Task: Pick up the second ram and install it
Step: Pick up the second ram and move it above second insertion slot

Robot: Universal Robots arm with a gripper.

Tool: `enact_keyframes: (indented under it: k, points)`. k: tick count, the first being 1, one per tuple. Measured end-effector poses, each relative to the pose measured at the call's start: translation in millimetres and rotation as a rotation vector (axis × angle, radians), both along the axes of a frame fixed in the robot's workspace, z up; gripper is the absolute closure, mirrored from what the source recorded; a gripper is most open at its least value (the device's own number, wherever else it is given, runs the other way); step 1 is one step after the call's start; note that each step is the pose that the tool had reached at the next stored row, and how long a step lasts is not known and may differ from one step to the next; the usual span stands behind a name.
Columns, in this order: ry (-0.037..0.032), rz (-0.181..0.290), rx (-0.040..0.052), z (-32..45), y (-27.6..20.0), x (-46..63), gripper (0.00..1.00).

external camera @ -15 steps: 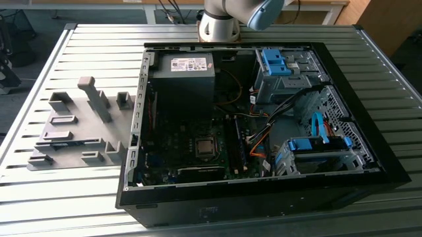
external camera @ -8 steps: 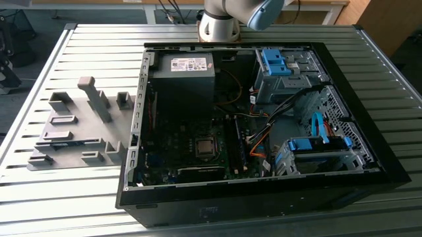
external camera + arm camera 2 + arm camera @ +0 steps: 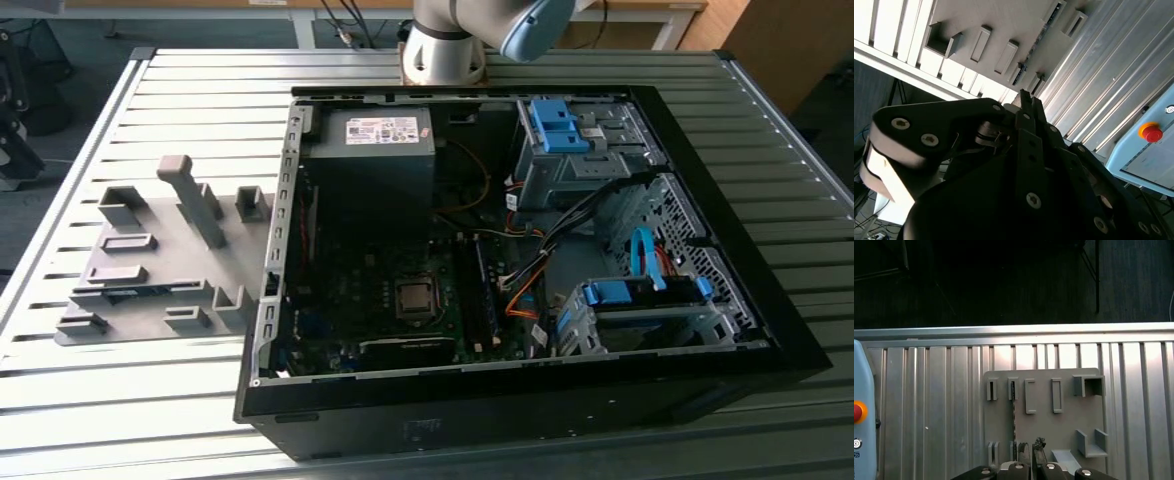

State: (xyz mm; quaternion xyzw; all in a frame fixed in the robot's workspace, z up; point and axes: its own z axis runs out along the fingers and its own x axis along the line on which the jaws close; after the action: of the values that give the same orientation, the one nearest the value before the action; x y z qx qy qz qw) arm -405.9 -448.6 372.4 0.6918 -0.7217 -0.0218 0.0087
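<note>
While the hand (image 3: 1029, 100) hangs narrow, a grey fixture (image 3: 1054, 430) lies on the slatted table (image 3: 929, 405).

Arm (image 3: 461, 35) upright at its base, gripper (image 3: 1029, 102) pointing downward

Table (image 3: 134, 400) silver, ribbed | fixture plate (image 3: 147, 270) grey | computer case (image 3: 534, 410) black | drive brackets (image 3: 554, 125) blue | gripper (image 3: 1030, 102) black | button (image 3: 1152, 134) red

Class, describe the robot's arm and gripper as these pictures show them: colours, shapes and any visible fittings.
In the exterior view the arm is a silver-grey cylinder with a rounded light blue joint cap. In the second wrist view the gripper is black and angular, built of flat links with round screws, beside a pale rounded housing.
</note>
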Motion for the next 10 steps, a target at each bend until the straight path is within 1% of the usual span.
enact_keyframes:
  k: [2, 3, 4, 5, 10]
  points:
    - [0.0000, 0.000, -0.0001, 0.0, 0.0, 0.0, 0.81]
    - [0.0000, 0.000, -0.0001, 0.0, 0.0, 0.0, 0.76]
    - [0.0001, 0.000, -0.0001, -0.1, 0.0, 0.0, 0.76]
    - [0.0000, 0.000, -0.0001, -0.1, 0.0, 0.0, 0.69]
    - [-0.0005, 0.000, 0.0000, -0.9, 0.0, 0.0, 0.69]
